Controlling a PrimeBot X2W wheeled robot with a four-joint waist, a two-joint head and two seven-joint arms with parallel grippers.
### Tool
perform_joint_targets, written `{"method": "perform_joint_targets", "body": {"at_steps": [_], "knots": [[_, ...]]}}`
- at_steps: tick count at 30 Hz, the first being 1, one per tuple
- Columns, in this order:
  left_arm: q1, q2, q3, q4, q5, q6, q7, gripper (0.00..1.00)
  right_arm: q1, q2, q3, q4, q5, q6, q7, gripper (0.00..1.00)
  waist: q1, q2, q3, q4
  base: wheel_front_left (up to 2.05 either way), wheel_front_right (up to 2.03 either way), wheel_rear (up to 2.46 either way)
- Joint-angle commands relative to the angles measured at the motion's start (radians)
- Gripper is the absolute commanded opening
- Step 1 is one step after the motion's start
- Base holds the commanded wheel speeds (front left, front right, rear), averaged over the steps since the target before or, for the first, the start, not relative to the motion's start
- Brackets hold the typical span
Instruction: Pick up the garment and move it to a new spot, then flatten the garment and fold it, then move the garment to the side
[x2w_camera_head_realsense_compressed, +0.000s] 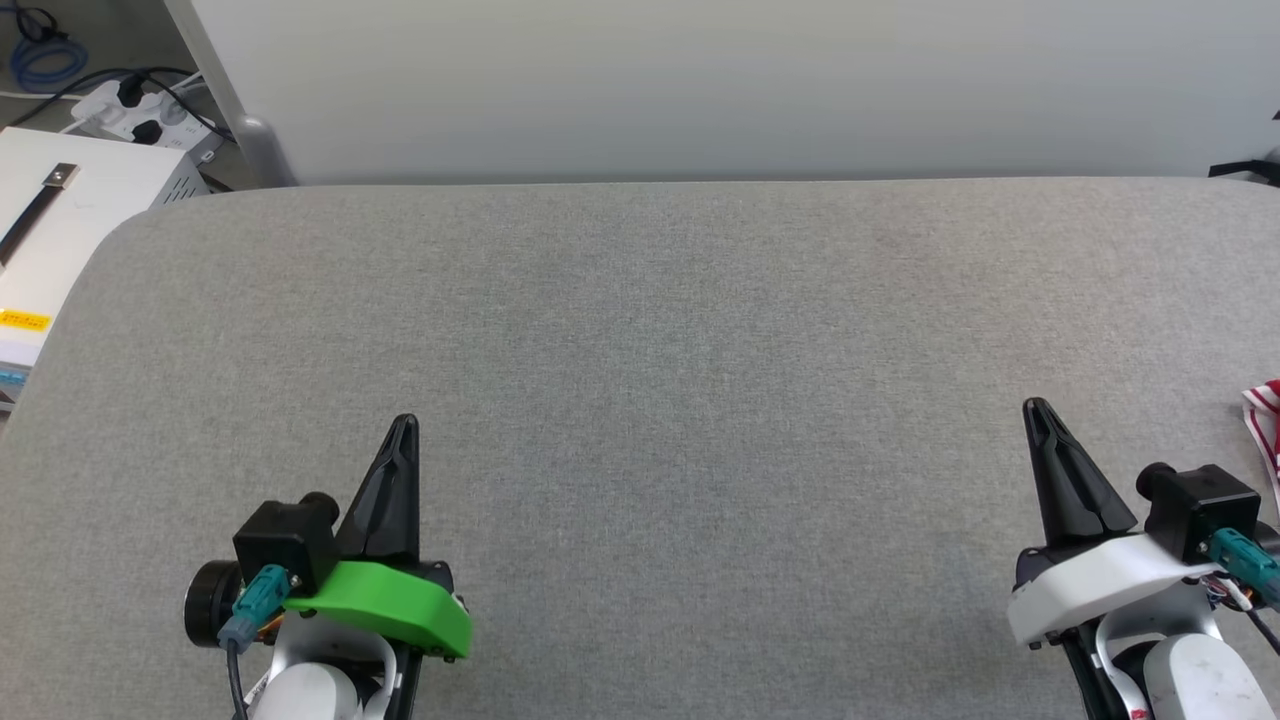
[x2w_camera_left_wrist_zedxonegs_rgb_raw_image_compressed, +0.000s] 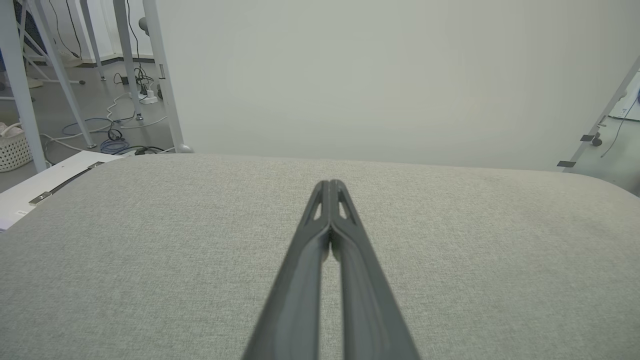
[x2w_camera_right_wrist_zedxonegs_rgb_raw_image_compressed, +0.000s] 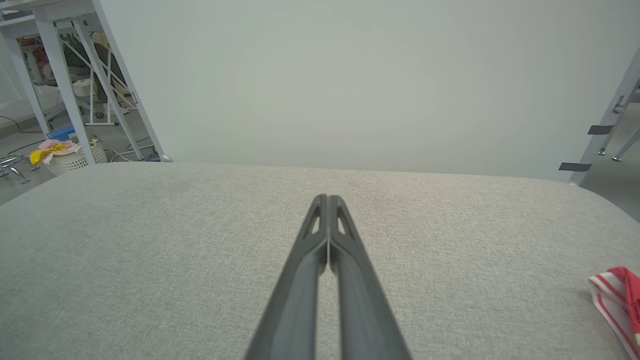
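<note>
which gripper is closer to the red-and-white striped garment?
The right gripper, the one with the white wrist cover: the red-and-white striped garment lies just to its right on the grey table. The green-covered left gripper sits far across.

We are seeing just a striped corner of the garment; the right edge is cutting off the rest in 2 views.

left gripper: long black fingers, green cover, teal connector
right gripper: same fingers, white cover, maybe red-white wiring
</note>
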Motion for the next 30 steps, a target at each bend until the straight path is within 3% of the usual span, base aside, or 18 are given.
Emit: {"method": "perform_joint_targets", "body": {"at_steps": [1,30], "knots": [[0.019,-0.006,0.006,-0.007,0.015,0.008,0.007,0.00,0.013,0.005,-0.003,-0.008,-0.012,0.000,0.005,0.00,0.0000,0.0000,-0.001,0.000,0.00,0.00,0.00],[0.033,-0.018,0.022,-0.033,0.083,0.037,0.065,0.00,0.033,0.035,-0.019,-0.025,-0.083,0.000,0.051,0.00,0.0000,0.0000,-0.026,-0.003,0.00,0.00,0.00]]}}
